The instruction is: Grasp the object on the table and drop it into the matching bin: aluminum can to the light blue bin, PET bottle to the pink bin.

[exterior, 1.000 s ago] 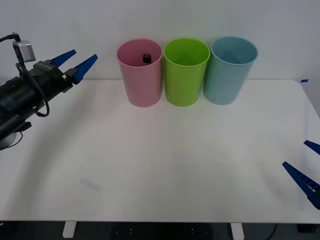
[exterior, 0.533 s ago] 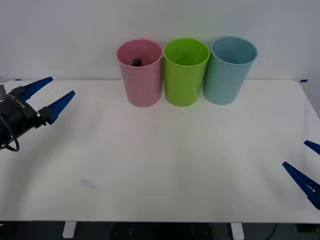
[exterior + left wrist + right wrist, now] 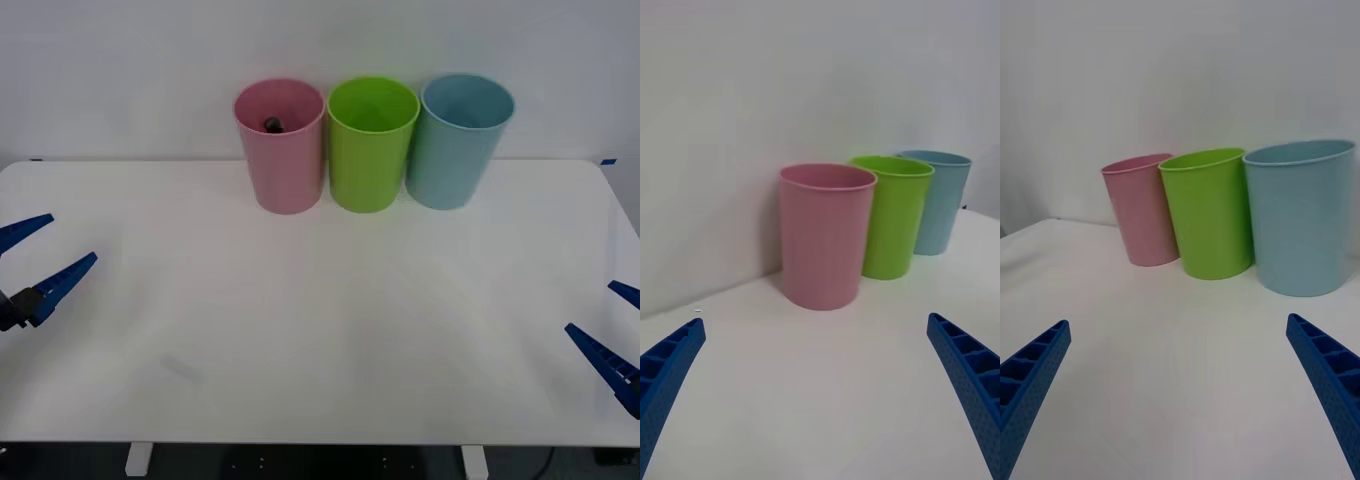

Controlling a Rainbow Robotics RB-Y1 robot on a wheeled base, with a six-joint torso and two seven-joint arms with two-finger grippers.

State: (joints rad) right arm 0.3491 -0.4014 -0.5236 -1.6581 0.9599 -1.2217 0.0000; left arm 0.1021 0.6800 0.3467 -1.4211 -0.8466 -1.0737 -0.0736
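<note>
The small clear plastic bottle with a black cap (image 3: 271, 124) sits inside the tall round pink plastic bin (image 3: 281, 160) at upper centre of the front view, only its cap visible over the rim. We judge the drop done. Our left gripper (image 3: 30, 262) hangs at the left edge over the wide white tabletop (image 3: 320, 330), jaws spread and empty; our right gripper (image 3: 612, 330) waits at the lower right, jaws spread too. To finish well, we'd park the left arm low, well apart from the bins.
</note>
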